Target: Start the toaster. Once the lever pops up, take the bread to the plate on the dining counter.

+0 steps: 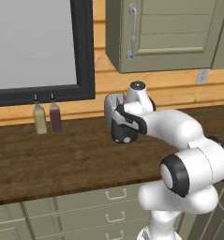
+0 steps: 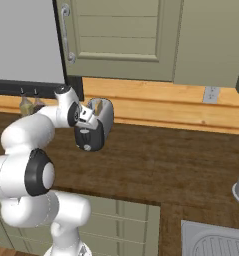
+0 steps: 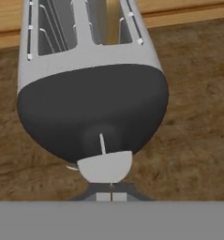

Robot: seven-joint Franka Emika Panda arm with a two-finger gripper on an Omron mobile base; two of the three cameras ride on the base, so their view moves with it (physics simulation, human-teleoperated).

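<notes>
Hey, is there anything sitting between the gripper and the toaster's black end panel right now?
Just the toaster's own pale lever knob. In the hand view it sits right above the gripper, whose fingertips are together just below it.

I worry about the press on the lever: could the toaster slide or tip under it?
The toaster stands free on smooth wood, so a push along the counter would probably slide it. It looks small and rounded, probably light. The gripper is at the lever on the black end panel; pressing straight down seems least likely to tip it.
</notes>
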